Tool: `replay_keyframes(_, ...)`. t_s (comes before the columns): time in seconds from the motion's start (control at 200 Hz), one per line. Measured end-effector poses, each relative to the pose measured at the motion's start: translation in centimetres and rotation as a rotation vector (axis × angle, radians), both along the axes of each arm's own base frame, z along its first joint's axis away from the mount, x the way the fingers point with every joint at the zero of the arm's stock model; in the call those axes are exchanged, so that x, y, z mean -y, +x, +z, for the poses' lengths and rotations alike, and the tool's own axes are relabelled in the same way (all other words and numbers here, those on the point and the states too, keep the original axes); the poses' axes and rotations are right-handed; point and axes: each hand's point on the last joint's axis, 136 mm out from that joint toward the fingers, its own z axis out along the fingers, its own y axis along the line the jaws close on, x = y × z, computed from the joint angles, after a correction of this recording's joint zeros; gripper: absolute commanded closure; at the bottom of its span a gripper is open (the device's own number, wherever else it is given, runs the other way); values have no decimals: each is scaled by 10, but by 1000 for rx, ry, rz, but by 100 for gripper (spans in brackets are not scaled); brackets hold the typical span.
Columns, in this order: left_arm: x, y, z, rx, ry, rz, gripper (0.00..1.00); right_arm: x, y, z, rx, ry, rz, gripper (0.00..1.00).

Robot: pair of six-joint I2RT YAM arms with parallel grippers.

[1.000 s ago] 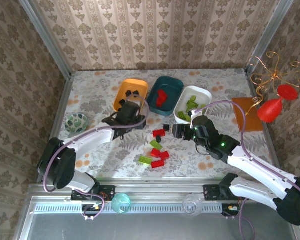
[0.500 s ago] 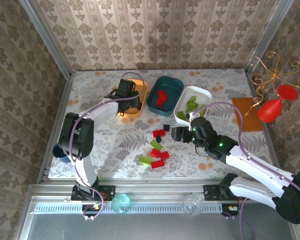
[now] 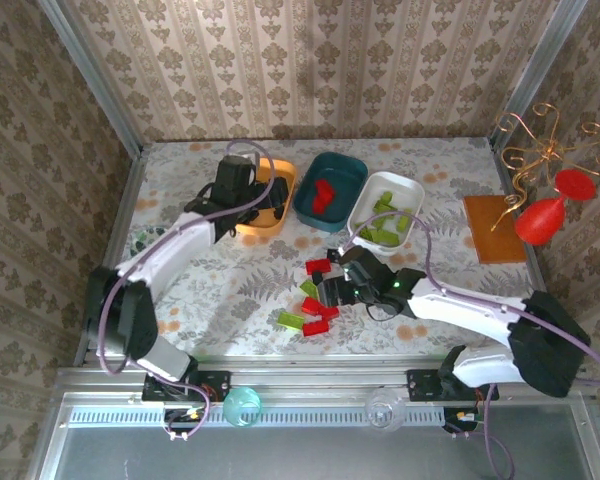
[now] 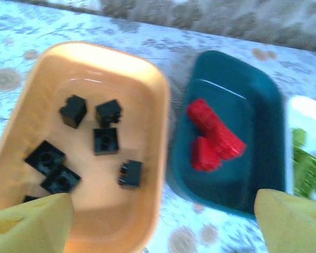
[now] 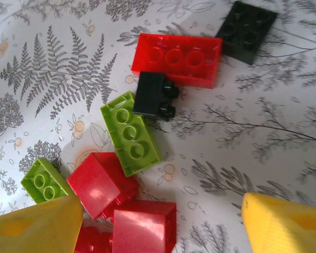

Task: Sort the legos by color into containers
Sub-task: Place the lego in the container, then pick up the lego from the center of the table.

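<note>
My left gripper (image 3: 248,196) hangs open over the orange tub (image 3: 285,182), nothing between its fingers. In the left wrist view the orange tub (image 4: 158,105) holds several black legos (image 4: 106,140), and the left gripper (image 4: 163,226) spans the tub's near right rim. Beside it, the teal tub (image 4: 263,132) holds red legos (image 4: 213,134). The white tub (image 3: 408,190) holds green ones (image 3: 383,212). My right gripper (image 3: 330,290) stands open low over the loose pile (image 3: 315,315). Between the right gripper's (image 5: 158,226) fingers lie red legos (image 5: 145,224); a green lego (image 5: 130,132) and a black one (image 5: 155,95) lie beyond.
A patterned glass bowl (image 3: 145,240) sits at the left, partly behind my left arm. An orange mat (image 3: 495,228) and a red ornament on a gold wire stand (image 3: 545,215) are at the right. Wallpapered walls close in three sides.
The left gripper has moved back from the tub's near side to above the orange tub and opened. The right gripper has swung left over the loose pile.
</note>
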Motion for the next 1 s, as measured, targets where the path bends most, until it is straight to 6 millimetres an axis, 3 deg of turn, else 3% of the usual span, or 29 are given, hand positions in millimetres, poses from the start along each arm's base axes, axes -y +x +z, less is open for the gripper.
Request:
replay_keyframes(0.12,11,-42,6,26,-37,-68,0,-16,7,-9,-14,-14,16,24)
replay_keyframes(0.34,0,-97,-36,-37,-14,-94,0,-32,18,-30,-42,-43,16,32)
replay_keyframes(0.43,-8,-113,-44,-39,-11,-94,0,-35,24,-35,-44,-52,-5,37)
replay_keyframes(0.685,-33,-137,-37,10,-57,-41,0,-38,43,-42,-25,-89,-68,47)
replay_keyframes(0.83,-45,-147,-46,-1,-53,-18,0,-38,50,-46,-17,-112,-92,51)
replay_keyframes(1.0,-50,-152,-54,-24,-43,-7,0,-38,54,-50,-13,-129,-104,63)
